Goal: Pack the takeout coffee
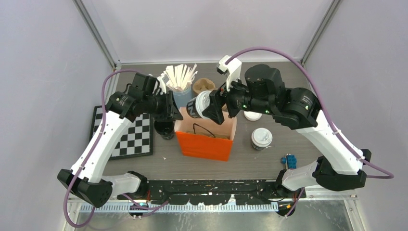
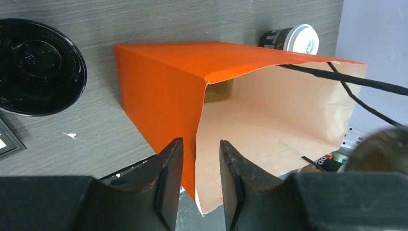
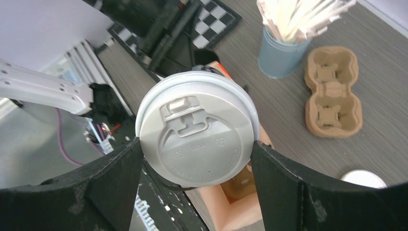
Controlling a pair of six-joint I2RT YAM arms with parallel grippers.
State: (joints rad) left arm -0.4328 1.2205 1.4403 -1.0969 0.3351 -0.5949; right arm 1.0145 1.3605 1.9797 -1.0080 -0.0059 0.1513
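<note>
Two cups in play. One cup (image 1: 197, 105) is up in the right gripper (image 3: 196, 154), tipped on its side above the far rim of the orange bag (image 1: 204, 142). Its fingers (image 3: 110, 187) stand wide, one pressed to each side just under the white lid (image 3: 197, 139), so the cup is carried, not resting. The second cup (image 1: 261, 138) stands upright on the table (image 1: 250, 163), right of the bag and apart from it.

At the bag's left wall, the left gripper (image 2: 197, 178) has its fingers narrow, one outside the paper and one inside. Cannot tell whether they pinch it or merely straddle it. Likely purpose: keep the mouth open and stop the light bag sliding.

Judgement: first cup mid-delivery. It wants righting before lowering, else it may spill or snag the black handle cord (image 2: 346, 79).
</note>
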